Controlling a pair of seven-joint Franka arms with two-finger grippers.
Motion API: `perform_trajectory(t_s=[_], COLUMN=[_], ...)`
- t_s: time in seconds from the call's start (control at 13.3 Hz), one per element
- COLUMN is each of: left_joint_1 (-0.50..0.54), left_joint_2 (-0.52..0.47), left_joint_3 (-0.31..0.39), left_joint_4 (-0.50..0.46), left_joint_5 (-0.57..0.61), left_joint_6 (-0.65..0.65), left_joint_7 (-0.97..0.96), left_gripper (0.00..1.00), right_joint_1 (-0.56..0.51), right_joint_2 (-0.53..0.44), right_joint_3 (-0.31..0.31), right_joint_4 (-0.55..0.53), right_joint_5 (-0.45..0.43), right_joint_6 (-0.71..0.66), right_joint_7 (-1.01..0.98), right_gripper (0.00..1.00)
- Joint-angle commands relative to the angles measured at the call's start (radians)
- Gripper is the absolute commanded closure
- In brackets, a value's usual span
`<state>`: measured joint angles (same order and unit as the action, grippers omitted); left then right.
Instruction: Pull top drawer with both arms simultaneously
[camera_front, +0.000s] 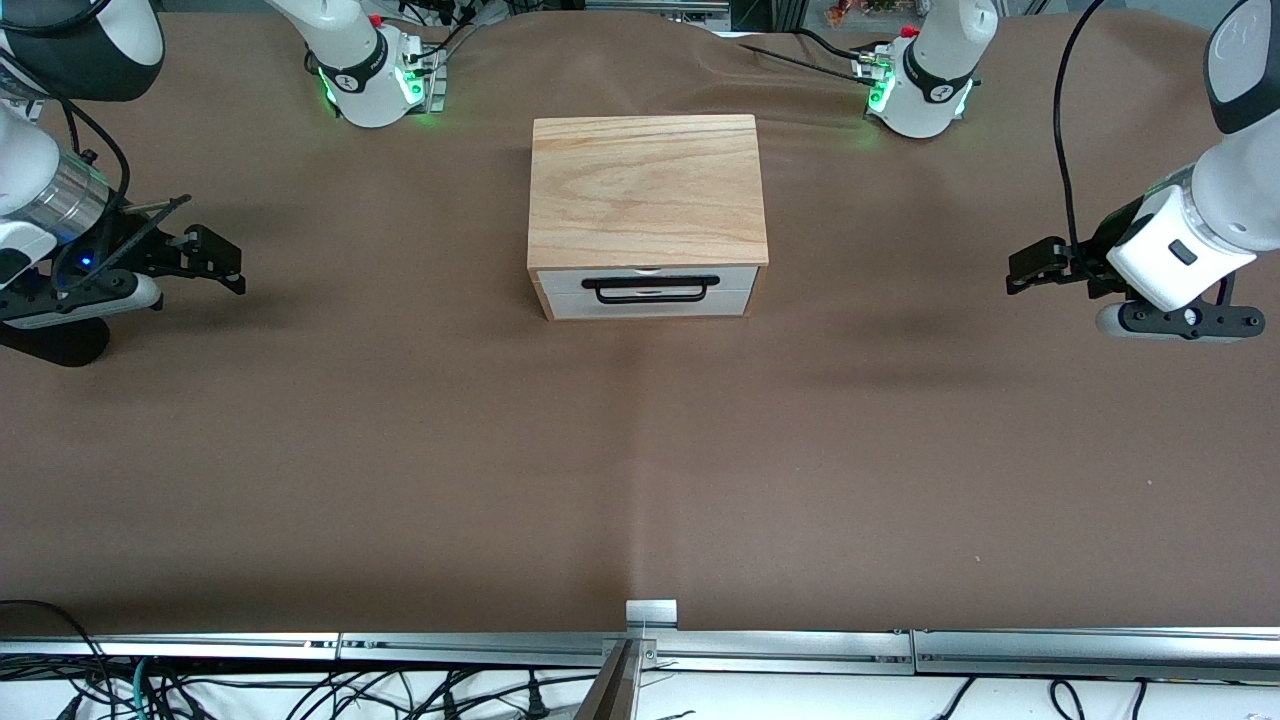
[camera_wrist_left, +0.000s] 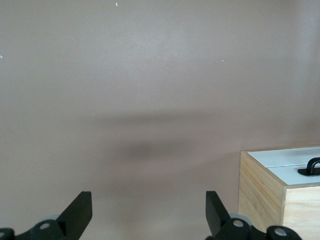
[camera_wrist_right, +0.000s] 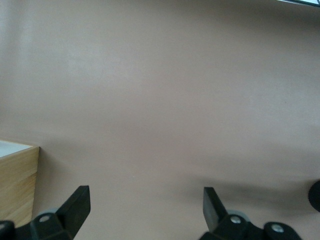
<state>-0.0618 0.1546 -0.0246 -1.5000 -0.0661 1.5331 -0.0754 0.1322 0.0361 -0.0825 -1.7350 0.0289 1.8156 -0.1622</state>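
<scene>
The top drawer (camera_front: 562, 281) is shut in the oak box (camera_front: 645, 190) at the table's middle; its white front carries a wide black bar handle (camera_front: 650, 289). My right gripper (camera_front: 228, 262) hangs open over the cloth toward the right arm's end, well apart from the box. My left gripper (camera_front: 1025, 270) hangs open over the cloth toward the left arm's end, equally apart. In the left wrist view the open gripper (camera_wrist_left: 149, 210) is empty, with the box's white front (camera_wrist_left: 280, 160) and the handle's end (camera_wrist_left: 312, 167) off to one side. The right wrist view shows the open gripper (camera_wrist_right: 146, 207) and a box corner (camera_wrist_right: 17, 185).
A brown cloth (camera_front: 640, 450) covers the whole table. A metal rail (camera_front: 800, 645) with a small bracket (camera_front: 651, 612) runs along the edge nearest the camera, with cables below. Both arm bases (camera_front: 370, 75) (camera_front: 925, 85) glow green along the edge farthest from the camera.
</scene>
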Motion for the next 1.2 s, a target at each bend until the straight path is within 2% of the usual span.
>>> perform_trajectory(t_s=[0.0, 0.53, 0.98, 1.13], left_joint_1=[-0.004, -0.007, -0.036, -0.049], left_joint_2=[0.014, 0.069, 0.184, 0.209], left_joint_3=[0.002, -0.021, -0.051, -0.051], left_joint_4=[0.021, 0.027, 0.029, 0.029], left_joint_5=[0.015, 0.012, -0.113, -0.185], left_joint_6=[-0.004, -0.002, 0.007, 0.056], left_joint_7=[0.012, 0.017, 0.019, 0.019], left_gripper=[0.00, 0.00, 0.00, 0.00], right_joint_1=[-0.003, -0.005, 0.000, 0.004], right_joint_2=[-0.004, -0.004, 0.002, 0.013], right_joint_3=[-0.012, -0.036, -0.031, -0.029], right_joint_4=[0.018, 0.015, 0.023, 0.038], right_joint_5=[-0.012, -0.012, -0.004, 0.008], right_joint_6=[-0.019, -0.019, -0.021, -0.021], right_joint_7=[-0.004, -0.007, -0.010, -0.017], right_gripper=[0.00, 0.00, 0.00, 0.00])
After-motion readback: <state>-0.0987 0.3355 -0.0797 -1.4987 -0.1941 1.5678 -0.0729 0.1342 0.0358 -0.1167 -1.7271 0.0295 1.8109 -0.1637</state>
